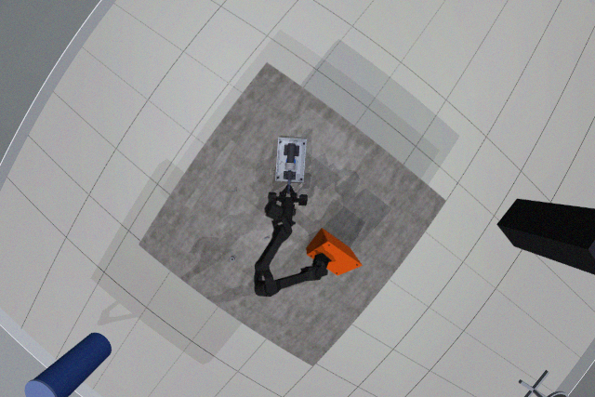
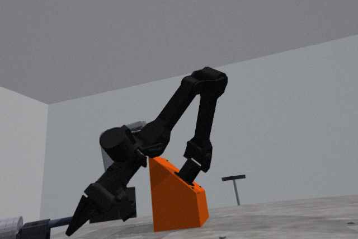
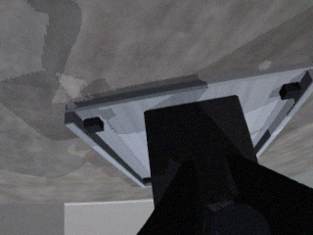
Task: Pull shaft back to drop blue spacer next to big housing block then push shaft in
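My gripper (image 1: 288, 190) (image 2: 70, 228) (image 3: 209, 166) is shut on the grey-blue shaft (image 2: 60, 221) just outside the small dark support block (image 1: 289, 175) (image 2: 34, 229) (image 3: 196, 129). The big dark housing block (image 1: 291, 149) stands at the far end of the metal base plate. Pale spacers (image 1: 289, 166) (image 2: 10, 226) sit between the blocks. A little blue of the blue spacer (image 1: 294, 161) shows beside the big block's near end; whether it is on the shaft or below it, I cannot tell. The wrist view hides the spacers behind the support block.
The metal base plate (image 1: 280, 169) (image 3: 129, 142) has a raised rim and dark corner bolts. The orange arm mount (image 1: 340, 258) (image 2: 176, 201) stands on the grey table top (image 1: 384, 239), right of the arm in the top view. Small bits (image 1: 232, 258) lie left of the arm.
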### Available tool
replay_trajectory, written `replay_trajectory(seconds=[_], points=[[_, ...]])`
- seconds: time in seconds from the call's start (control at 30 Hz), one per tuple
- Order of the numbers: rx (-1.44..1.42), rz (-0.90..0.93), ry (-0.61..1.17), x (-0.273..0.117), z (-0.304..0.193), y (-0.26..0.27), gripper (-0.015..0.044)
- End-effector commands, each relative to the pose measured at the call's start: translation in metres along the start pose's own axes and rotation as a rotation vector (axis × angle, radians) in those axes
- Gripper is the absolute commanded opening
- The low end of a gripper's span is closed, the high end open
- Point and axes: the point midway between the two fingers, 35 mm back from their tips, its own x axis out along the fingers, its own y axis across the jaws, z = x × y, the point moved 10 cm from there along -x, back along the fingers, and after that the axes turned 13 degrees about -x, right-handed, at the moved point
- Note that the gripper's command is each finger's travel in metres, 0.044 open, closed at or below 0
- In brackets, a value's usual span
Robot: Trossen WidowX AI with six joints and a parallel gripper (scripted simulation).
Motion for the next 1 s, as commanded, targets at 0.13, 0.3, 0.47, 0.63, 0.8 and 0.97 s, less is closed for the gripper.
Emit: replay_trajectory(seconds=[0.13,0.3,0.47,0.63,0.8,0.97], points=[[-0.002,0.001,0.008,0.0023,-0.0043,-0.0001,0.0000],[-0.002,0.001,0.008,0.0034,-0.0054,0.0002,0.0000],[-0.002,0.001,0.008,0.0045,-0.0065,0.0004,0.0000],[-0.002,0.001,0.008,0.0056,-0.0076,0.0006,0.0000],[-0.002,0.001,0.008,0.0066,-0.0087,0.0009,0.0000],[-0.002,0.001,0.008,0.0077,-0.0098,0.0012,0.0000]])
